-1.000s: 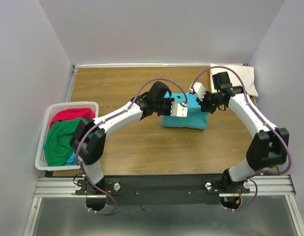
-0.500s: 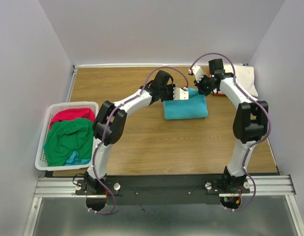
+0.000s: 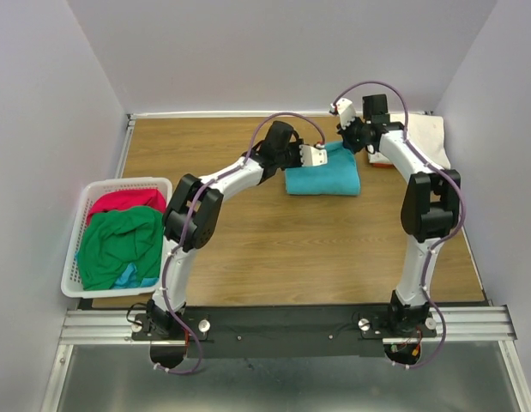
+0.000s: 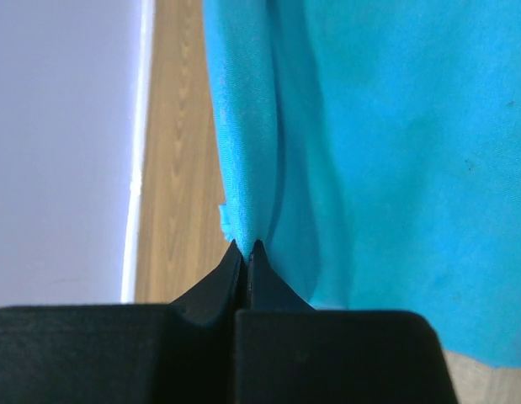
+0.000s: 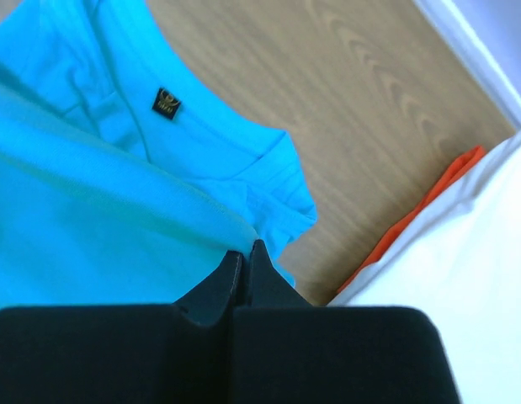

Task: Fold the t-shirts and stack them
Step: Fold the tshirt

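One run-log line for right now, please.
item: folded turquoise t-shirt | left end effector: shut on it | right end effector: shut on it | stack: cream-white t-shirt over orange t-shirt

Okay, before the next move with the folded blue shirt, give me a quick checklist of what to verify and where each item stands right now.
1. Left claw shut on the turquoise t-shirt: ok.
2. Right claw shut on the same shirt's edge: ok.
3. Shirt folded into a tidy rectangle: not yet, by the top view.
4. Landing stack, cream-white t-shirt over orange t-shirt, lying flat in the far right corner: ok.
5. Shirt lifted off the table: cannot tell; the held edge is up, the rest is unclear.
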Robot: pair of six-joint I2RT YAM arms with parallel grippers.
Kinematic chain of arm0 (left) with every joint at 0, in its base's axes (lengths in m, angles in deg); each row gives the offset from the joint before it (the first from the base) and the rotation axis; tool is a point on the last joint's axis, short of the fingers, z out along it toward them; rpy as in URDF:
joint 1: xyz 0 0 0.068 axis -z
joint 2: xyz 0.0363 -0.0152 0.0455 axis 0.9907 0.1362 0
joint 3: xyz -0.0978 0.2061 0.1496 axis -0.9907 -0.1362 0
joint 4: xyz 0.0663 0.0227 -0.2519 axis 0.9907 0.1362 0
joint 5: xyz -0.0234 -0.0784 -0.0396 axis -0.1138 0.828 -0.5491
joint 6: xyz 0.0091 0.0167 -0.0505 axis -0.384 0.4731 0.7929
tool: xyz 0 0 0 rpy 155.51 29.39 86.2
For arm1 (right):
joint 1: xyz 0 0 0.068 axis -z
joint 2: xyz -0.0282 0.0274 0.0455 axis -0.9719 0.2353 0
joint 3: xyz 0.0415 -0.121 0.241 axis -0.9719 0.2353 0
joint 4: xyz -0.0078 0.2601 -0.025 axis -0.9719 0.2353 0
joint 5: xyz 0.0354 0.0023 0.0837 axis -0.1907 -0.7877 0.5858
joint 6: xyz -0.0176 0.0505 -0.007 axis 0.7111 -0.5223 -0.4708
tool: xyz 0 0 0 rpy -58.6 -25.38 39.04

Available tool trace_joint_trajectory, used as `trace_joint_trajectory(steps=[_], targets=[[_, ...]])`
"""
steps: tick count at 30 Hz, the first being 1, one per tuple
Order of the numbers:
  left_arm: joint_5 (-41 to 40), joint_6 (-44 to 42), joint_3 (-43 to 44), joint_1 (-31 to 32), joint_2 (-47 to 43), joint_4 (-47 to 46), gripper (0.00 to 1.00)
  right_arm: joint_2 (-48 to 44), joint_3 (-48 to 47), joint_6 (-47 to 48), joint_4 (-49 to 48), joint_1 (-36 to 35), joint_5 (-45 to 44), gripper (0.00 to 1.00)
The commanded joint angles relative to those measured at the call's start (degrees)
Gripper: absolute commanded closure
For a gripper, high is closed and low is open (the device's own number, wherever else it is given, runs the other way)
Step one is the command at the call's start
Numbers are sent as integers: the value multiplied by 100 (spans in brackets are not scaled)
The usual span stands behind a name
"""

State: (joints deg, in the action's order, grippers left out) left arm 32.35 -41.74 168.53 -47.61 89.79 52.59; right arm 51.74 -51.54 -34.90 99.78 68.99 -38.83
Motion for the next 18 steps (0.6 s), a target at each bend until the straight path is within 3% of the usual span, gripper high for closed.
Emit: trace_joint_trajectory(steps=[1, 18], targets=[[-347, 72, 396, -20, 242, -351, 100, 436, -406, -395, -413, 54, -511, 100], [-971, 441, 1758, -55, 1411, -527, 100, 1272, -917, -1071, -1081, 46, -1688, 100]])
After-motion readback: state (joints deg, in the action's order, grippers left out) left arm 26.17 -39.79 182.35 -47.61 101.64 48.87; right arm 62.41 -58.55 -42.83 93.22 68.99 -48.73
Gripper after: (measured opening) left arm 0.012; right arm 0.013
